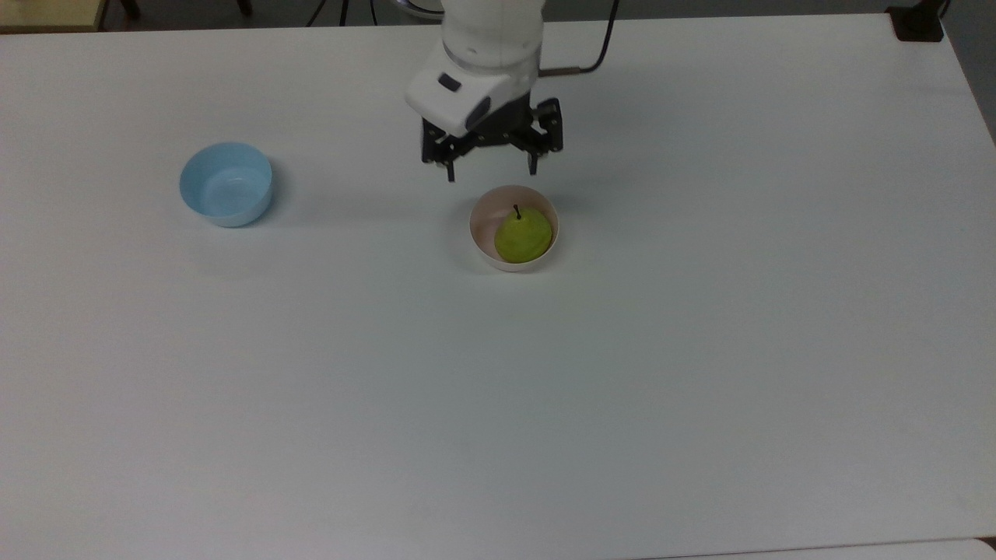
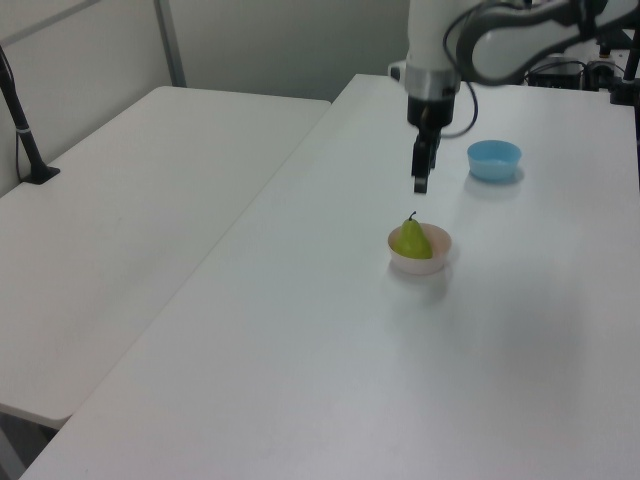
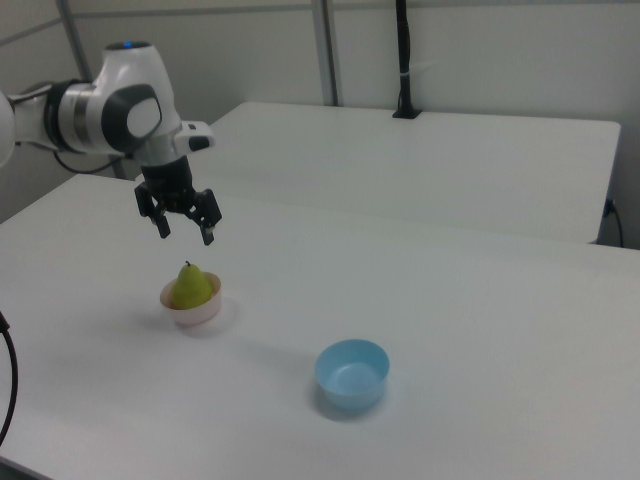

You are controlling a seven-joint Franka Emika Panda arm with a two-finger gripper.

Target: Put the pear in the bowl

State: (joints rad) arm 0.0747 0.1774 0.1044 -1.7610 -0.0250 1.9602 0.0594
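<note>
The desk (image 1: 700,373) has a smooth, matt white top that looks like laminate; the bowl (image 1: 484,247) looks like thin pale pink plastic, smooth inside, with little sheen; the light blue bowl (image 1: 226,185) looks like the same smooth plastic, faintly glossy within; the pear (image 1: 523,236) has a dull yellow-green skin and a dark stem; the arm's shell (image 1: 490,31) is glossy white plastic; the end effector (image 1: 492,168) has matt black fingers, spread wide; a black cable (image 1: 603,43) looks rubbery.
</note>
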